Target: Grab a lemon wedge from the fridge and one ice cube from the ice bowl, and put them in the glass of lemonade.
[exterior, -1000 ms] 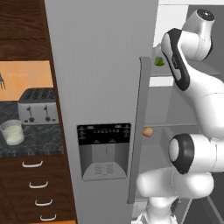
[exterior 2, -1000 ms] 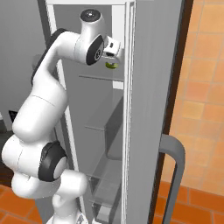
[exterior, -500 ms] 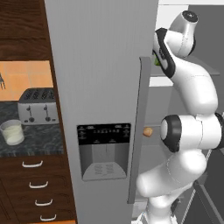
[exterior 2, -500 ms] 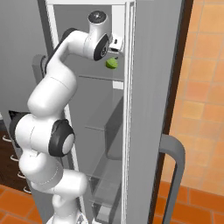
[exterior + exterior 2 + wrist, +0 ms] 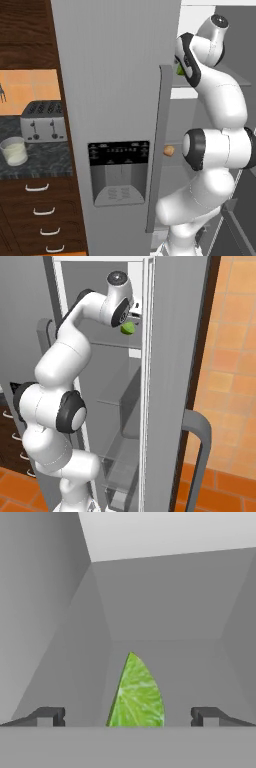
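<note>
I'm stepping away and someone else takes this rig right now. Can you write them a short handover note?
Gripper: open, inside the upper fridge compartment, fingertips either side of the lemon wedge but not closed on it.
Lemon wedge: upright on the upper shelf, also seen green beside the hand in the right base view.
Glass of lemonade: on the dark counter left of the fridge, in front of the toaster.
A small tan round item sits lower in the fridge; not ours.
Done: fridge door open, hand lined up on the wedge.
Left: grasp the wedge, put it in the glass, then fetch one ice cube.
</note>
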{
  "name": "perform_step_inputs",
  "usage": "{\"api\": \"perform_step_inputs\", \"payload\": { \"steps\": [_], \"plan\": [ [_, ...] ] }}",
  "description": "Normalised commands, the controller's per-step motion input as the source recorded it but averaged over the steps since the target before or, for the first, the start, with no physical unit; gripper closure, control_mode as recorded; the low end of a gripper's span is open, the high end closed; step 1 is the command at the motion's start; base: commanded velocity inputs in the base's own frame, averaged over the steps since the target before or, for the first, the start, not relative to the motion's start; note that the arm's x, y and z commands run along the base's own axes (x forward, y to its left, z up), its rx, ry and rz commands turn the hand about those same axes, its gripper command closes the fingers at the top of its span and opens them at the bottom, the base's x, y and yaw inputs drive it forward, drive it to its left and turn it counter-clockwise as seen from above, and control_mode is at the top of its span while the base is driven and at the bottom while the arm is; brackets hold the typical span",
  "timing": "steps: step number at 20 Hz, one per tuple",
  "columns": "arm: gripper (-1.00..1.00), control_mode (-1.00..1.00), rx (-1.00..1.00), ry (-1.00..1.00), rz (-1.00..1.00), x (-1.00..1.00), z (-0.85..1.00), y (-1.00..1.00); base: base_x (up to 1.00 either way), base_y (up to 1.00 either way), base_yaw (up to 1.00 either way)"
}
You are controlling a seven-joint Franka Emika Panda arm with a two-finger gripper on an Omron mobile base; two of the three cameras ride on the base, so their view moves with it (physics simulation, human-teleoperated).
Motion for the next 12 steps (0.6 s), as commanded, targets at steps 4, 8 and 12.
{"api": "perform_step_inputs", "payload": {
  "steps": [4,8,12],
  "plan": [
    [-1.0,-1.0,0.0,0.02,0.0,0.09,-0.42,-0.07,0.0,0.0,0.0],
    [-1.0,-1.0,0.0,0.0,0.0,0.16,-0.15,0.0,0.0,0.0,0.0],
    [-1.0,-1.0,0.0,0.0,0.0,0.13,-0.03,0.0,0.0,0.0,0.0]
  ]
}}
